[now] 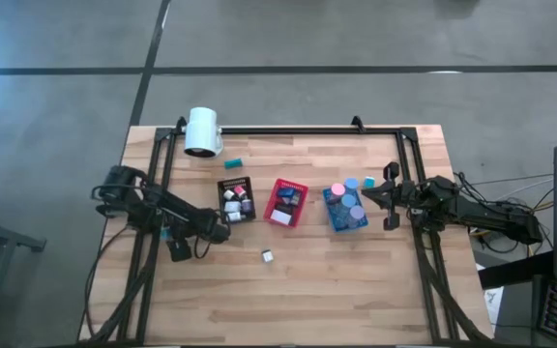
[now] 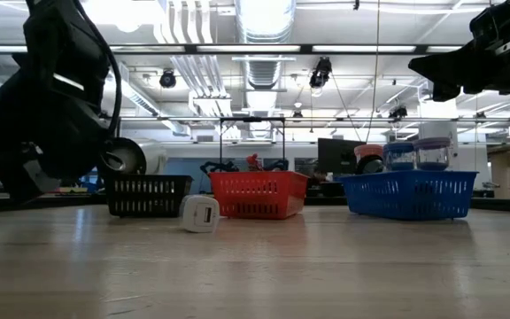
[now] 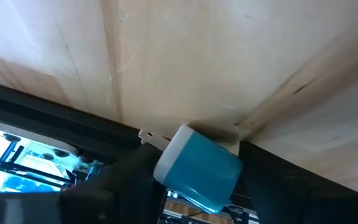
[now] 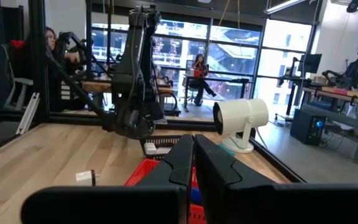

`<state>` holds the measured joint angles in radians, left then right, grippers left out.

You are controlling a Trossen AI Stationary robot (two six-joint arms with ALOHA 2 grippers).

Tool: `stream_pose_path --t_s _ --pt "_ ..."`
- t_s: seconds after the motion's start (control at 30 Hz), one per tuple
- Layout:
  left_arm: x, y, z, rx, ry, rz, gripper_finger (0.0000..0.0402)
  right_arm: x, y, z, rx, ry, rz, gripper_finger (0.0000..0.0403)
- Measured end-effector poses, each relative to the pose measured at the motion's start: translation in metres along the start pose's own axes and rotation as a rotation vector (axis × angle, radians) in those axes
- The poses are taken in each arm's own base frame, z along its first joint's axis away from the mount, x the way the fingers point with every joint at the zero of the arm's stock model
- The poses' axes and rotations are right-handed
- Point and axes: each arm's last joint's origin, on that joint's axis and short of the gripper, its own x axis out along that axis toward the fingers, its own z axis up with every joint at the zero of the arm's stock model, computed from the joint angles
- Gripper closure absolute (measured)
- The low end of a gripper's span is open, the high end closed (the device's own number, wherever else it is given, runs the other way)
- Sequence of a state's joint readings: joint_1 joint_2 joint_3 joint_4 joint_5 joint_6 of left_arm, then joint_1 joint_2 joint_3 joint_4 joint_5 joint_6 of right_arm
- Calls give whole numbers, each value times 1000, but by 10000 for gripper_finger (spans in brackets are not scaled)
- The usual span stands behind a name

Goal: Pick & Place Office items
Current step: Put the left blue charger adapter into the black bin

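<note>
Fingers of left arm clamp teal block; right fingers together.

Light: bright, even, from ceiling strip lamps | Glare: daylit windows | Blur: near blue-white block soft

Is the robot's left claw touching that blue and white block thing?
Touching. The left wrist view shows the teal block wedged between the left gripper's dark fingers, still on the table.
</note>
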<state>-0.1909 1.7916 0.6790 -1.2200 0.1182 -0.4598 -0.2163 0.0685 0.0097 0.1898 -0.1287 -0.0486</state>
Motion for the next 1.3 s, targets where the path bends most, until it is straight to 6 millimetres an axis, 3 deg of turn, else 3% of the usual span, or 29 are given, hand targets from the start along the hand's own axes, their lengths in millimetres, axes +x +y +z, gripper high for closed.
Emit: stream_pose_path --t_s 0.17,0.47,0.67,0.97,1.3 --pt "0 1 -2 0 2 -2 210 0 0 0 0 1 0 390" --pt "1 2 -3 -20 15 10 210 0 0 0 1 1 0 390" --pt "-14 2 -5 -13 -33 41 210 0 0 0 -1 1 0 390" --pt "-71 3 -18 75 -371 -35 210 0 0 0 0 0 0 390" --pt "-135 11 -49 309 -1073 -188 210 0 0 0 1 0 0 390"
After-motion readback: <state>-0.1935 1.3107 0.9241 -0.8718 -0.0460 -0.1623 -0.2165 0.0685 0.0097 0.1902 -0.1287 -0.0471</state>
